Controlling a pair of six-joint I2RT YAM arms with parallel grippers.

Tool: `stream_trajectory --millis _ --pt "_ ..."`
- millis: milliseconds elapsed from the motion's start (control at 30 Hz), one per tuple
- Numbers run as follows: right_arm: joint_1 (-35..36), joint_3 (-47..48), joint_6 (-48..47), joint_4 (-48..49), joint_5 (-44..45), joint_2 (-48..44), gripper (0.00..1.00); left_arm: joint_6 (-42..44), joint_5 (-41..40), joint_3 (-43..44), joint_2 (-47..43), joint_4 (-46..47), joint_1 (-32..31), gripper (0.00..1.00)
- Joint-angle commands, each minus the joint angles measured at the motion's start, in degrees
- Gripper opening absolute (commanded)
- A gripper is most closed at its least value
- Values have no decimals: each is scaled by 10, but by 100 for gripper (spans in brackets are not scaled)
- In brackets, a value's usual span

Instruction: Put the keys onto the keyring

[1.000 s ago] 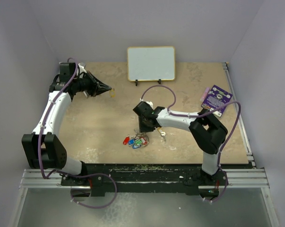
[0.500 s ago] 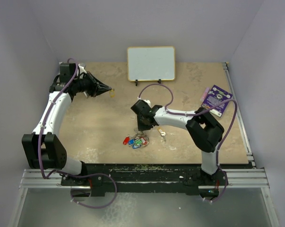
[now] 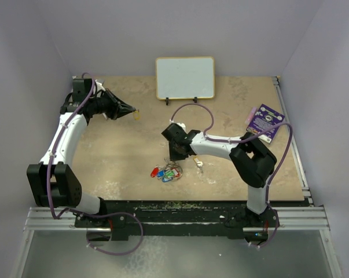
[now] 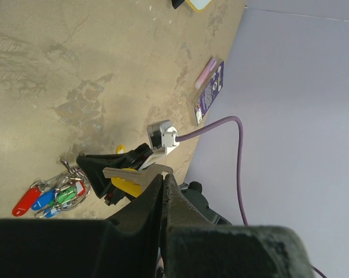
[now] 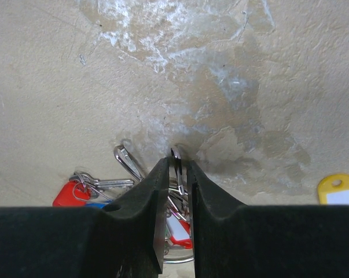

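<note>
My left gripper (image 3: pixel 131 110) is raised at the back left, shut on a silver key with a yellow tag (image 4: pixel 127 179). That key also shows in the top view (image 3: pixel 138 114). My right gripper (image 3: pixel 175 156) points down at the bunch of keys with red, blue and green tags (image 3: pixel 166 172). In the right wrist view its jaws (image 5: pixel 177 164) stand a narrow gap apart around an upright silver wire of the keyring (image 5: pixel 176 155). Red tags (image 5: pixel 70 196) lie below it. Another yellow-tagged key (image 3: pixel 197 163) lies just right of the bunch and shows at the right edge of the right wrist view (image 5: pixel 338 189).
A whiteboard (image 3: pixel 185 77) stands on a small stand at the back centre. A purple card (image 3: pixel 265 123) lies at the right side of the table. Lilac walls close in the left, back and right sides.
My right gripper shifted slightly left and then back over the bunch of keys. My left gripper holds the yellow-tagged key in nearly the same place.
</note>
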Motion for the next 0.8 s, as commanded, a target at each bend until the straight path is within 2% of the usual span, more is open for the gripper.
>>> stream_trajectory --millis 0,333,667,767 --pt "1 -26 7 -52 14 -2 24 -12 6 -4 -25 21 5 2" --pt "0 -30 -4 -37 11 4 20 -20 9 -11 -27 25 5 3" --pt "3 -37 -18 -21 -7 7 0 -34 11 2 -13 24 5 3" --pt "5 -38 -22 -20 3 -10 0 -39 11 28 3 23 5 2"
